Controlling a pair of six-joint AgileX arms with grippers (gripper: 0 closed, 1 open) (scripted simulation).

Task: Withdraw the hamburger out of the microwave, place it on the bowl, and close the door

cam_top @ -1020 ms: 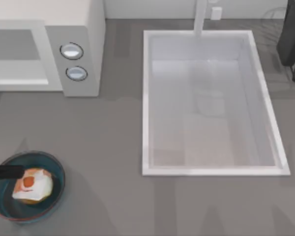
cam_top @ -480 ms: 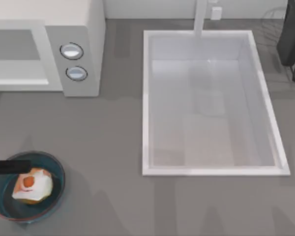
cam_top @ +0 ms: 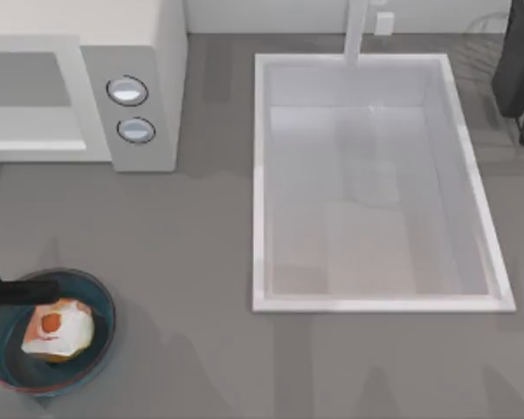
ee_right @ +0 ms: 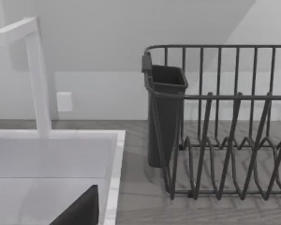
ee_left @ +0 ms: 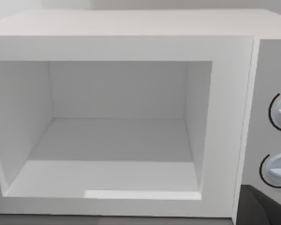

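Observation:
The hamburger (cam_top: 61,332) lies inside the blue bowl (cam_top: 106,301) at the table's front left. My left gripper (cam_top: 22,292) reaches in from the left edge as a dark bar over the bowl's far rim, just at the hamburger's far side. The white microwave (cam_top: 131,52) stands at the back left with its two knobs (cam_top: 131,109) facing the front. In the left wrist view the microwave (ee_left: 225,47) has an open, empty cavity (ee_left: 117,140); its door is out of view. A dark part of my right gripper (ee_right: 79,211) sits at the edge of the right wrist view, near the sink.
A large white sink (cam_top: 260,175) with a tap (cam_top: 356,30) fills the middle and right of the table. A dark wire dish rack (ee_right: 225,140) with a cutlery holder (ee_right: 164,117) stands at the back right. Bare grey counter lies between bowl, microwave and sink.
My left gripper has crept from over the hamburger toward the microwave. The hamburger stays still in the bowl. Nothing else moved.

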